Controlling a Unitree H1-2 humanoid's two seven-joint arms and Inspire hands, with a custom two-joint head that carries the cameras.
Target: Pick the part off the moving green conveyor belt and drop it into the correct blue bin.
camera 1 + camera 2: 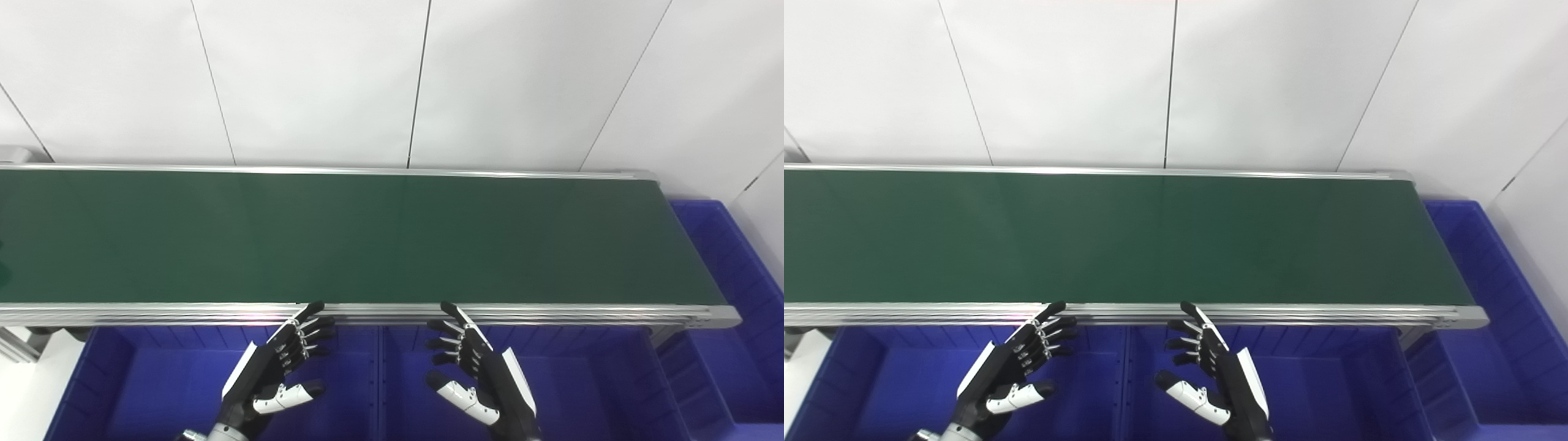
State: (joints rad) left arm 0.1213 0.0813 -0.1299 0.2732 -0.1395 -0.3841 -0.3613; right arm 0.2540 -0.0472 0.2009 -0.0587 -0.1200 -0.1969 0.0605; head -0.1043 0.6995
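no brand, label or other writing can be read on any surface in either view. the green conveyor belt (343, 236) runs from 9 o'clock to 3 o'clock across the middle of the scene, framed by silver rails (184, 313), with a white panelled wall (318, 79) behind it at 12 o'clock; a dark sliver of a part shows on the belt at the far left edge of the left eye view. below the near rail, at 6 o'clock, two blue bins sit side by side: the left bin (153, 386) and the middle bin (582, 386), touching along a shared divider. a third blue bin (729, 275) stands past the belt's end at 3 to 4 o'clock. the left hand (275, 367) hovers over the left bin, palm inward, fingers spread wide and holding nothing, its fingertips (315, 306) level with the near rail. the right hand (478, 373) mirrors it over the middle bin, also spread wide and empty. the left eye view shows more of a grey fitting (15, 153) at the wall at 9 o'clock than the right eye view does; the right eye view shows more wall beyond the third bin (1488, 275).
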